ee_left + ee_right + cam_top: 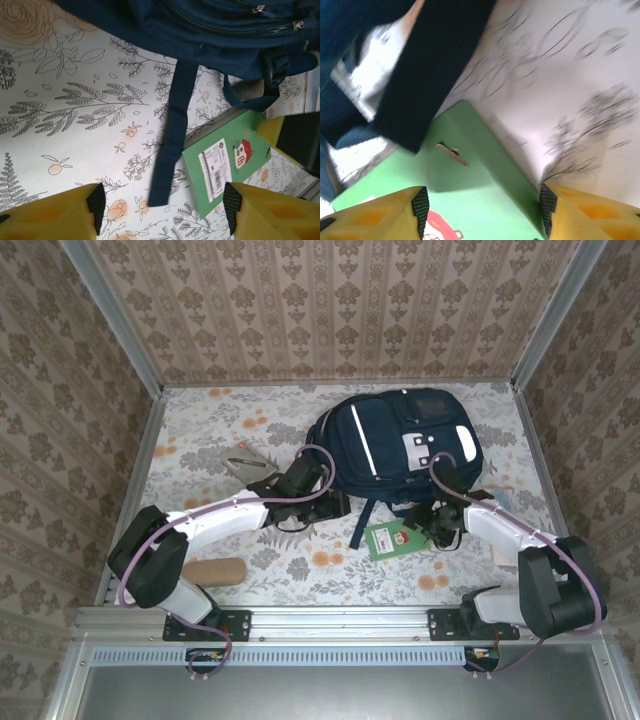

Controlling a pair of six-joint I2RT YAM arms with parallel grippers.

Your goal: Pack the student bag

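A green booklet (392, 539) is seen beside the backpack (395, 443), a strap (171, 140) lying alongside; both grippers (162, 205) (482, 207) are held spread, nothing pinched

Floral table (300, 570) with student bag (395, 440), green booklet (392, 539)

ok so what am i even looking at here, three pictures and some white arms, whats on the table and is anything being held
These are two white robot arms bolted at the near table edge. The wide picture comes from a camera above and behind them; the other two come from cameras on the wrists, looking past each arm's own yellow fingers. On the flowered tablecloth lie a navy student bag, a green booklet, a cork-coloured block and a grey item I cannot identify. The left pincer hangs open over a bag strap, and the right pincer hangs open over the booklet. Neither holds anything.
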